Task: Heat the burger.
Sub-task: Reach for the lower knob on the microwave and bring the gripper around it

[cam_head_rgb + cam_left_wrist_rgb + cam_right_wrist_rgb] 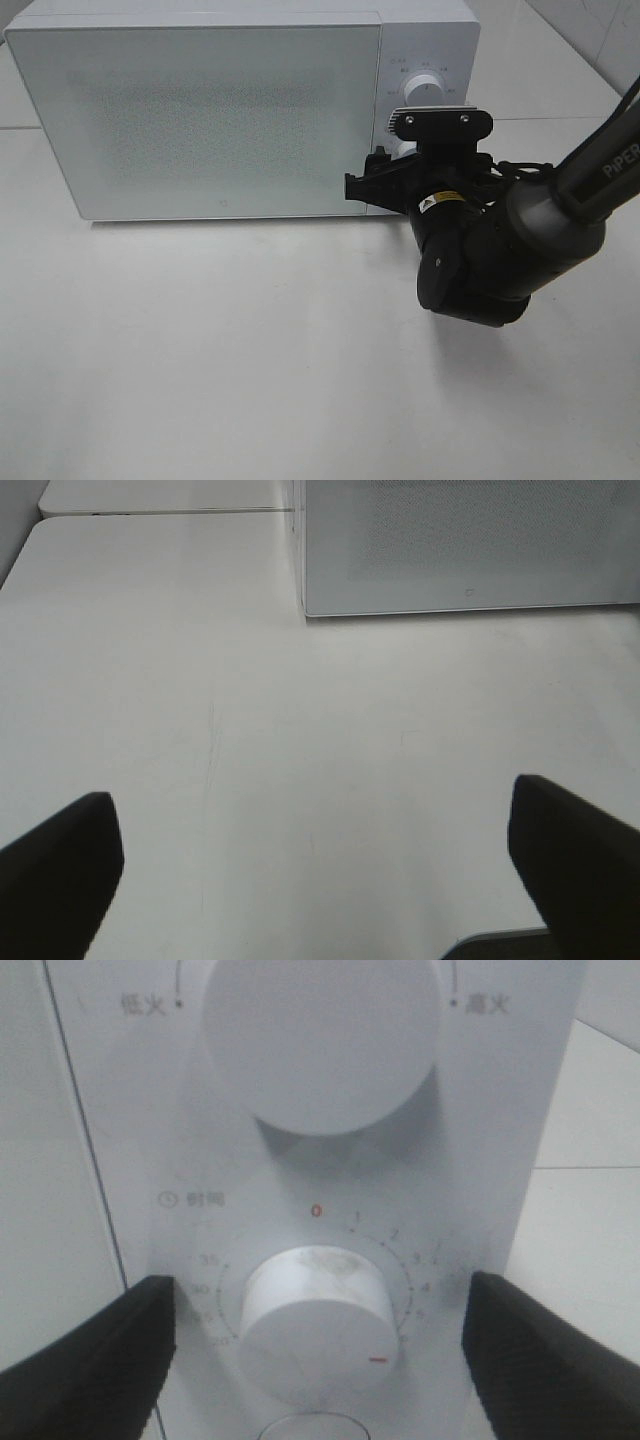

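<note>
The burger is out of view. The white microwave (210,110) stands at the back of the table with its door shut, and it also shows in the left wrist view (460,545). My right gripper (392,172) is at the control panel. In the right wrist view my right gripper (320,1360) is open, with its fingers (90,1360) on either side of the lower timer knob (315,1315) and apart from it. The knob's red mark points lower right, away from the 0. My left gripper (320,880) is open and empty over bare table.
The larger power knob (320,1030) sits above the timer knob, and it also shows in the exterior view (425,88). My right arm (500,250) reaches in from the right over the white table (250,350). A table seam runs behind the microwave (160,512).
</note>
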`<move>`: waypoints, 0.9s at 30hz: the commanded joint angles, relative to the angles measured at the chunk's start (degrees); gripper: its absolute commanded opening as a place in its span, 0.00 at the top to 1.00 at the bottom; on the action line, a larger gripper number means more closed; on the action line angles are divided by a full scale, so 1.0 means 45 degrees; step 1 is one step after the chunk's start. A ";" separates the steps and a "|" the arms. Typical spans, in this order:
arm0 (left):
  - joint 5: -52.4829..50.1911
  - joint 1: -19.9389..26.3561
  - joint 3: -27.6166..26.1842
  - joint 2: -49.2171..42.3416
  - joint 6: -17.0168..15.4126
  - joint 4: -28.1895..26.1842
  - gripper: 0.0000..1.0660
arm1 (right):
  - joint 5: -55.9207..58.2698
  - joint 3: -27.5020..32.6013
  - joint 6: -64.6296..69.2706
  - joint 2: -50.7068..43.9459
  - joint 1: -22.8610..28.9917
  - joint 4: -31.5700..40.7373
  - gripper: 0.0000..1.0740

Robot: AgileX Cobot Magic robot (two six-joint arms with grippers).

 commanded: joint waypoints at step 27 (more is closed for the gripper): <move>-0.0127 -0.0076 0.0025 -0.0204 -0.0064 0.0025 0.06 | -0.1579 -0.0166 -0.0255 -0.0204 0.0407 0.0331 0.30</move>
